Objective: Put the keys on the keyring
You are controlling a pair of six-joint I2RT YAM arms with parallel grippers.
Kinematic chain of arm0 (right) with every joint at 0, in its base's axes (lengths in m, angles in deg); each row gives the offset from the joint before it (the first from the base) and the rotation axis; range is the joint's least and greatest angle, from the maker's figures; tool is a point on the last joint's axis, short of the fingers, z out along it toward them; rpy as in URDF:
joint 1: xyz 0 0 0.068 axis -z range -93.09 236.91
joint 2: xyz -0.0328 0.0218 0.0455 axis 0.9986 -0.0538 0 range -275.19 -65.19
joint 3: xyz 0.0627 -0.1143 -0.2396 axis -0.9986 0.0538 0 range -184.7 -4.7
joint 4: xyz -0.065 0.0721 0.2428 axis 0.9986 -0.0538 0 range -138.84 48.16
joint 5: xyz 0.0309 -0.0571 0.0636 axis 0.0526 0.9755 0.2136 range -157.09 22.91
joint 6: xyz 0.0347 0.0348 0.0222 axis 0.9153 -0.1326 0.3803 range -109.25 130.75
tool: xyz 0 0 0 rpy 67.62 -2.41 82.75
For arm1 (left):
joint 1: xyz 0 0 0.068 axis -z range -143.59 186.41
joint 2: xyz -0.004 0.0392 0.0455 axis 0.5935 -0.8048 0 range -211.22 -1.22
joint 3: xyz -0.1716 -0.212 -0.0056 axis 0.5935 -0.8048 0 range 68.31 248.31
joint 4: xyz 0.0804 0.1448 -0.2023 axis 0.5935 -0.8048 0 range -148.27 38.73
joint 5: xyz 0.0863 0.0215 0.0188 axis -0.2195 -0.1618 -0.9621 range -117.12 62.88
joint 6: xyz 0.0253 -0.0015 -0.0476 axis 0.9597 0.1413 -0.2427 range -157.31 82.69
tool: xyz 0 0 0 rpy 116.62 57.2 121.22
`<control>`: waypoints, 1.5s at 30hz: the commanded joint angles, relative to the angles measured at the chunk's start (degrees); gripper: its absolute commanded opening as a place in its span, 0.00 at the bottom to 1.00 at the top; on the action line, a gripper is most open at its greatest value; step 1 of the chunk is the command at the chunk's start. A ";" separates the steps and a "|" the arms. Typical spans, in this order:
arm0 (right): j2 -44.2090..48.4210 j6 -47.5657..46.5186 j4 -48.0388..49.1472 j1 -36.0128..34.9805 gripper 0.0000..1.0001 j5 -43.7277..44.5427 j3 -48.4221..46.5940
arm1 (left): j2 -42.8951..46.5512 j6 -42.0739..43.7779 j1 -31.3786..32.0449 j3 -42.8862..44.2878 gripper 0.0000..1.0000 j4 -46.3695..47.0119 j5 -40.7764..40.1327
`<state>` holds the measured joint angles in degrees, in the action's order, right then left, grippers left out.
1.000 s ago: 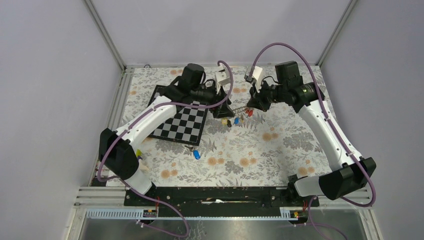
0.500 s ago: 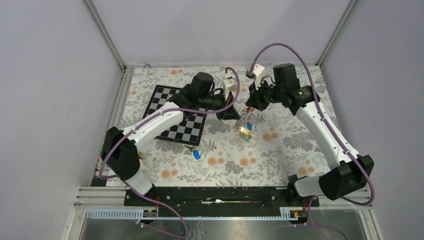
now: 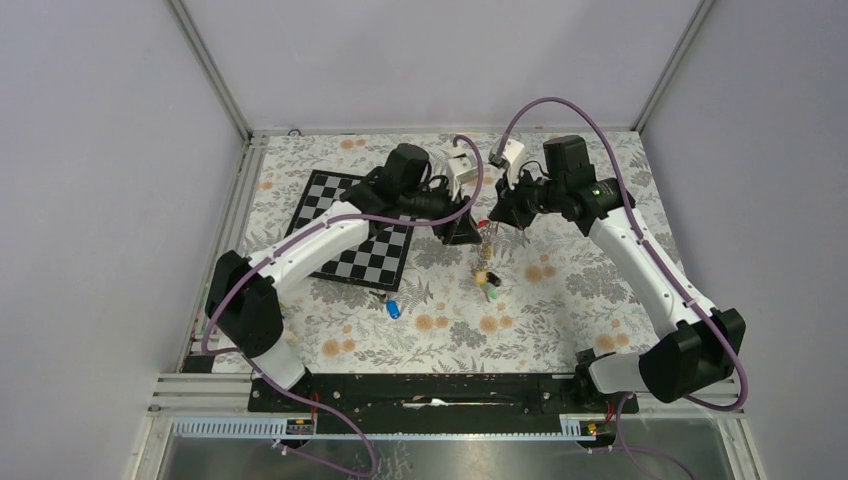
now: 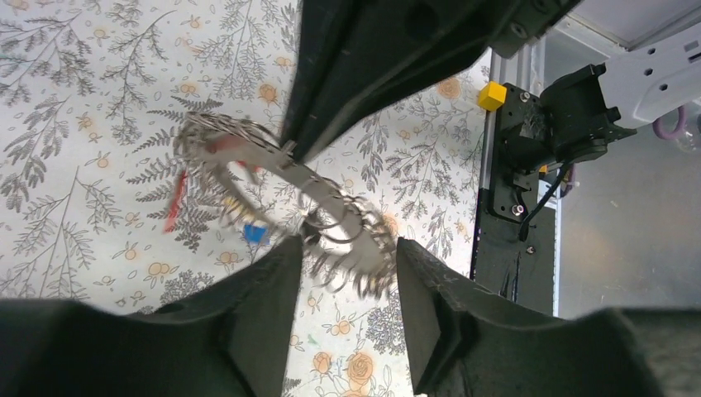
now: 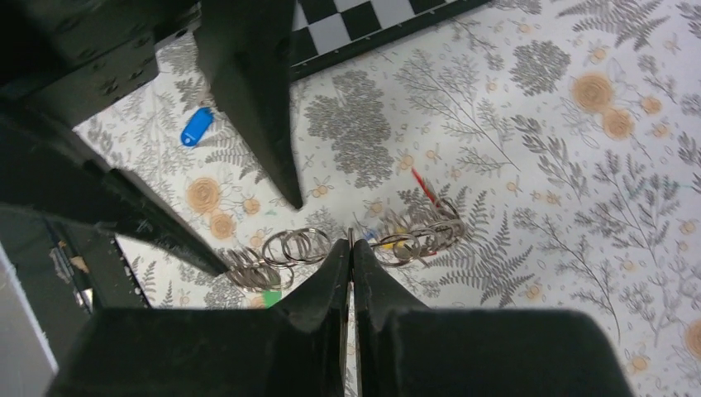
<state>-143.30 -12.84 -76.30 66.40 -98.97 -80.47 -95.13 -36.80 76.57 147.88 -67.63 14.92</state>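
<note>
The keyring (image 5: 289, 247), a chain of grey metal rings, hangs from my right gripper (image 5: 350, 245), which is shut on one ring. Small keys dangle from it: a red one (image 4: 175, 203), a blue one (image 4: 255, 233), a green one (image 5: 269, 298). From above, the keyring (image 3: 487, 248) drops below the right gripper (image 3: 497, 218), with the keys (image 3: 488, 279) at its low end. My left gripper (image 4: 347, 248) is open, its tips on either side of the ring's lower coils, and stands just left of the chain (image 3: 465, 235). Another blue key (image 3: 393, 308) lies alone on the cloth.
A black-and-white chessboard (image 3: 362, 240) lies on the flowered cloth under the left arm. The table's metal rail (image 4: 500, 165) and a yellow block (image 4: 491, 95) show at the right of the left wrist view. Both arms crowd the middle rear of the table.
The left gripper has moved slightly right, still beside the right gripper. The keyring and its keys have shifted right and toward the near side, now hanging below the right gripper.
</note>
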 commanded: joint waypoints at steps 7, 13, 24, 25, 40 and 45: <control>1.13 -4.98 -1.61 -0.23 0.00 -18.64 -3.05 | 4.84 4.14 -6.05 4.46 0.59 -0.57 7.41; -0.09 -4.40 -1.40 -0.23 0.00 -24.18 -3.30 | 4.61 3.52 -5.73 2.43 0.40 1.92 13.85; -0.03 -4.62 -1.23 -0.23 0.00 -26.03 -1.84 | 4.67 8.31 -5.28 -0.57 0.26 1.94 18.86; -0.07 -4.61 -1.23 -0.23 0.00 -26.08 -1.76 | 4.68 8.66 -5.23 -0.76 0.25 1.93 19.06; 0.00 -4.87 -1.34 -0.23 0.01 -26.92 -0.87 | 2.07 12.00 -2.29 0.21 0.21 1.89 18.26; 0.49 -5.31 -1.31 -0.23 0.00 -26.57 -0.07 | 2.58 13.72 -2.28 0.14 0.14 0.89 18.45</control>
<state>-144.00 -17.11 -79.75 66.40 -123.31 -80.57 -92.79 -25.80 73.55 147.31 -67.93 31.62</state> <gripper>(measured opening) 0.066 0.162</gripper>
